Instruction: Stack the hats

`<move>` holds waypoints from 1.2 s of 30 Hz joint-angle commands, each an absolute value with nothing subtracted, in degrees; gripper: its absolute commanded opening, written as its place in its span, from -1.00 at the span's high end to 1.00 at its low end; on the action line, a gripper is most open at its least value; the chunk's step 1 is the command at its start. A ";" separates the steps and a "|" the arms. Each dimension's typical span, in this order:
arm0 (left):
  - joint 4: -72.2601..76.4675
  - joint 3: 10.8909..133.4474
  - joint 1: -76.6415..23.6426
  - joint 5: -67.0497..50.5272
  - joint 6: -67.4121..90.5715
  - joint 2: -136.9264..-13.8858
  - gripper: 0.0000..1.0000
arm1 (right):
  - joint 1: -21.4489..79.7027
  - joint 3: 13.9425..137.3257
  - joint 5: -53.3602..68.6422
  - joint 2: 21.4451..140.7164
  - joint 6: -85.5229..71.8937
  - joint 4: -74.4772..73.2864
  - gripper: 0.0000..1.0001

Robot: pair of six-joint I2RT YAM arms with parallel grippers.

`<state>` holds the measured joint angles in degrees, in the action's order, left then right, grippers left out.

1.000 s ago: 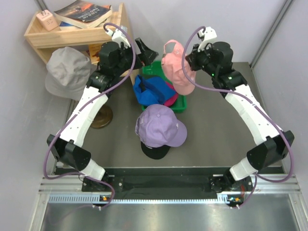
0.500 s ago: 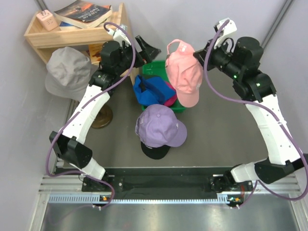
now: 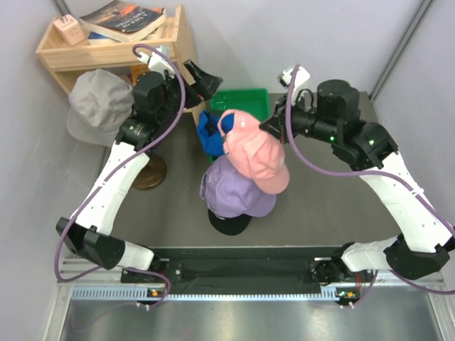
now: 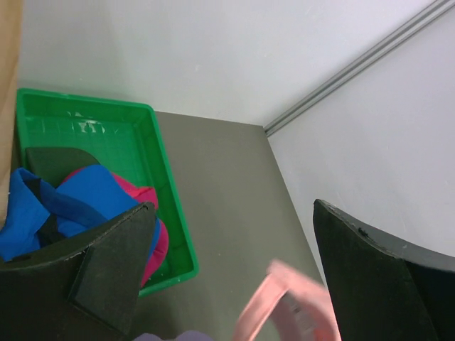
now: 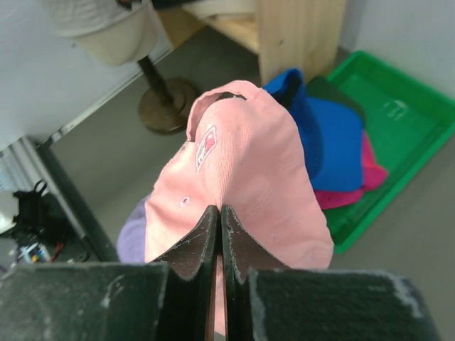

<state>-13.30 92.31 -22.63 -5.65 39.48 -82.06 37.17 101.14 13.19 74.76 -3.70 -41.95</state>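
Top external: bench (image 3: 320, 199) carries a green tray (image 3: 242, 91) at the far side, next to a wooden shelf (image 3: 106, 53), and a started stack nearer the arms, with the lavender cap (image 3: 227, 195) sitting on the black cap (image 3: 229, 224).

The pink cap (image 3: 256, 153) hangs over the far-right part of the lavender one, overlapping it in this view. I cannot tell whether the two touch.

Right claw (image 3: 269, 128) is clenched on the pink cap's crown fabric. Left claw (image 3: 202, 74) is spread wide and carries nothing, up beside the shelf above the tray's left end.

Step in hand, as I judge it: seat pink on lavender.
- Shift the crown toward the near left until it centres over the lavender crown.
- Keep both brims pointing the same way (they look roughly aligned, toward the near right).
- Lower until the fabric settles, then let go. A sideways drag could slide the lavender cap off the black.

View differences:
- Right wrist shows the pinch itself: jaws almost together on a fold of pink.
- Left wrist shows the tray contents clearly: blue cap (image 4: 85, 199), magenta cap (image 4: 160, 241), dark green cap (image 4: 53, 163).
- From above, only the blue cap's edge clears the pink cap.
- Only the top view shows the black cap.
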 commanded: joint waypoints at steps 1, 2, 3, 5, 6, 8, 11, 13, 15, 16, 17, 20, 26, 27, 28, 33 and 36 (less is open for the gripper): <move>-13.97 90.45 -22.59 -3.69 39.29 -76.82 -0.92 | 42.26 100.55 12.31 72.86 -5.80 -41.40 1.00; -14.24 90.09 -22.59 -3.52 39.29 -76.21 -0.92 | 42.97 100.55 12.13 72.86 -5.89 -41.57 1.00; -14.85 89.74 -22.59 -3.43 39.29 -75.33 -0.92 | 43.67 100.46 12.04 73.21 -6.06 -41.57 1.00; -16.52 89.04 -22.59 -3.34 38.85 -74.27 -0.91 | 45.43 100.37 11.95 73.48 -6.24 -41.66 1.00; -17.13 88.51 -22.59 -3.34 38.67 -73.48 -0.91 | 45.96 100.11 11.95 73.82 -6.33 -41.49 1.00; -18.80 87.63 -22.59 -3.78 38.06 -72.60 -0.91 | 47.11 99.58 11.78 74.44 -6.15 -41.22 1.00; -21.44 85.87 -22.59 -6.14 37.88 -71.46 -0.90 | 47.81 98.00 11.69 75.23 -5.63 -40.17 1.00; -22.76 84.47 -22.59 -7.90 38.05 -70.93 -0.89 | 48.16 97.21 11.08 75.93 -5.10 -39.82 1.00; -24.34 82.80 -22.59 -10.45 38.06 -70.49 -0.86 | 48.34 97.12 10.46 76.64 -4.66 -39.73 1.00; -24.78 82.27 -22.59 -10.89 38.06 -70.31 -0.85 | 48.25 97.03 10.37 76.81 -4.48 -39.55 1.00; -25.83 81.92 -22.59 -11.68 37.97 -70.14 -0.84 | 48.25 97.03 10.28 77.08 -4.22 -39.55 1.00; -28.56 81.21 -22.59 -11.95 36.83 -69.52 -0.78 | 48.25 97.03 9.67 77.87 -3.96 -39.20 1.00; -34.45 79.11 -22.59 -9.76 34.46 -65.48 -0.72 | 48.25 96.77 8.79 79.63 -3.96 -38.76 1.00; -34.54 78.49 -22.59 -9.93 34.28 -64.43 -0.72 | 48.25 96.77 8.79 79.80 -3.96 -38.76 1.00; -35.24 78.31 -22.59 -10.02 34.19 -64.25 -0.72 | 48.25 96.77 8.88 79.98 -4.04 -38.67 1.00; -40.77 79.54 -22.59 -5.98 33.84 -63.29 -0.77 | 48.25 97.03 9.23 80.95 -4.39 -38.50 1.00; -41.48 78.84 -22.59 -6.68 33.14 -62.75 -0.77 | 48.25 97.38 9.40 81.38 -4.57 -38.50 1.00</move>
